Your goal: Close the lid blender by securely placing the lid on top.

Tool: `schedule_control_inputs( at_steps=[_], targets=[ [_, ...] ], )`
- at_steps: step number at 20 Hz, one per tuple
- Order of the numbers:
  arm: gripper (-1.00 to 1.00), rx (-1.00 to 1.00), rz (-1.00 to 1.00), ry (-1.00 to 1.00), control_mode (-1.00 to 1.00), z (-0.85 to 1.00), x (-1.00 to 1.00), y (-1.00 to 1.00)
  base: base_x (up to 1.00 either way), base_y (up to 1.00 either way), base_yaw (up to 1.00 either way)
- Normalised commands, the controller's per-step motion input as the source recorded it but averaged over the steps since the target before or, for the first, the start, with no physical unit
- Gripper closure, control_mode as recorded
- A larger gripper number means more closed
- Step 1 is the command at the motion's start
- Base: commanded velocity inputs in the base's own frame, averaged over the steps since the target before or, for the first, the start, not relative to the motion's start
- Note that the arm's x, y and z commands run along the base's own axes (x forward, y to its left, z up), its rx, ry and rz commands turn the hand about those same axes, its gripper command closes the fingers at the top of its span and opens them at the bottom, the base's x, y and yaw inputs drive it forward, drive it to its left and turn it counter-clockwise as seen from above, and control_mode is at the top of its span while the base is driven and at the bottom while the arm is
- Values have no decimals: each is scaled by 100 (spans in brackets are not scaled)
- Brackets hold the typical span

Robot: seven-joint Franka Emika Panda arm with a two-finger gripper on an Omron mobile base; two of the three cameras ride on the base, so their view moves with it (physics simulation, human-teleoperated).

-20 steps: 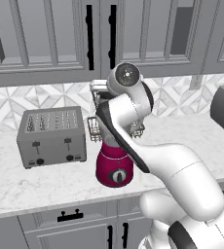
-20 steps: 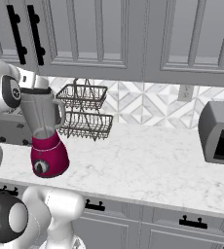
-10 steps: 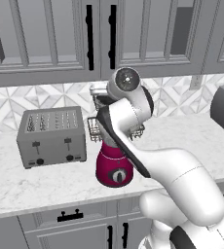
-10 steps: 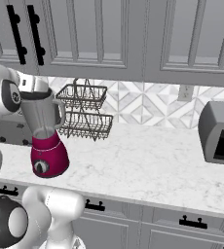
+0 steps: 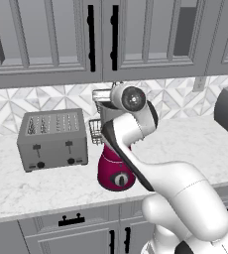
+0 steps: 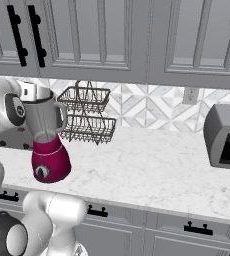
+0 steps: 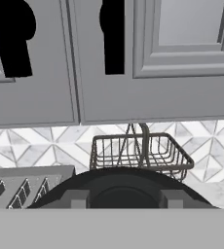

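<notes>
The blender stands on the counter, its magenta base [image 5: 117, 173] and black dial [image 6: 41, 172] facing front. Its clear grey jar [image 6: 44, 120] rises upright with the handle on the right. In the left base view my arm covers most of the jar. My gripper [image 7: 124, 198] is right above the jar's mouth, pointing at the back wall. It is shut on the lid [image 7: 121, 180], a flat black disc lying level across the bottom of the hand view. I cannot tell whether the lid touches the jar's rim.
A boxy grey toaster [image 5: 51, 139] sits left of the blender. A two-tier wire basket [image 6: 87, 115] stands behind it by the tiled wall. A grey appliance [image 6: 226, 137] occupies the counter's right end. Wall cabinets [image 5: 101, 39] hang close overhead.
My arm and hand have sunk a little, bringing the lid down toward the jar's mouth. The blender has stayed put.
</notes>
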Motion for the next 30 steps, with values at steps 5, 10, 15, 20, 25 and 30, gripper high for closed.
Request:
schedule_control_inputs(
  at_steps=[5,10,15,20,25,30],
  targets=[
    [100,2,1,3,-100,-18,0,0,0,0,0],
    [-100,1,0,2,-100,-7,0,5,0,0,0],
    [-100,0,0,0,-100,5,-2,1,0,0,0],
    [-100,0,0,0,-100,36,-23,1,0,0,0],
    [-100,1,0,0,-100,27,-71,16,0,0,0],
    [-100,1,0,2,-100,0,-100,75,0,0,0]
  ],
)
